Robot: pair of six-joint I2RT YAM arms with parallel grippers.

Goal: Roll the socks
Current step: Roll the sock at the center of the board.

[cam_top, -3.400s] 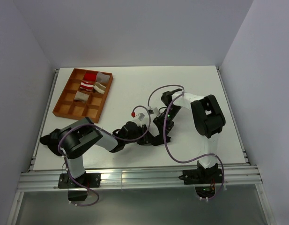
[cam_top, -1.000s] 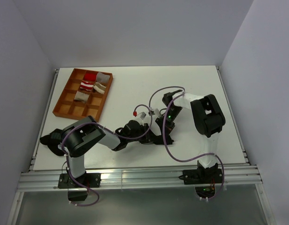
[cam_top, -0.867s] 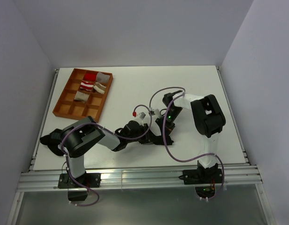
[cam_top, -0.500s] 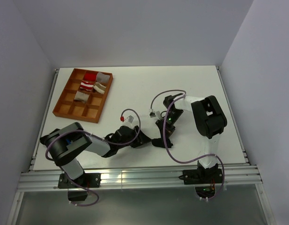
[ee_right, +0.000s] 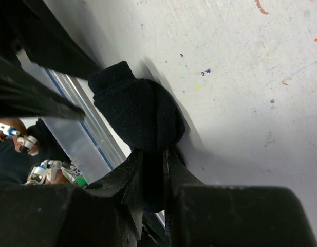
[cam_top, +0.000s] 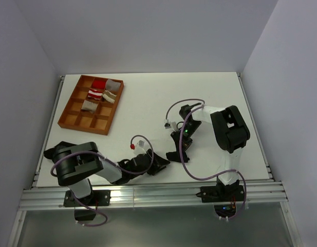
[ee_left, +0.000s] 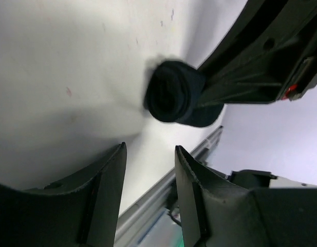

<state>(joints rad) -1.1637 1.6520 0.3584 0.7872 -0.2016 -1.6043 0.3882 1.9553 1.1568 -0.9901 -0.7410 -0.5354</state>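
- Left hand [ee_left: 150, 149] hovering low over desk [cam_top: 215, 92] near its front edge. Fingers spread, grasping nothing.
- Black sock [ee_left: 173, 98] lying straight ahead of left hand, just beyond its fingertips, not touching them.
- Sock looking rolled into fat bundle. Round end facing left hand, long axis running away toward right hand.
- Right hand [ee_right: 154, 154] pinching bundle's far tail, fingers nearly together on fabric. Bundle resting on desk.
- Right hand nearer, touching sock. Left hand probably needing short forward reach.
- Beige sock not showing near hands.
- Far left: wooden tray [cam_top: 71, 117] holding fabric bundles in far compartments.
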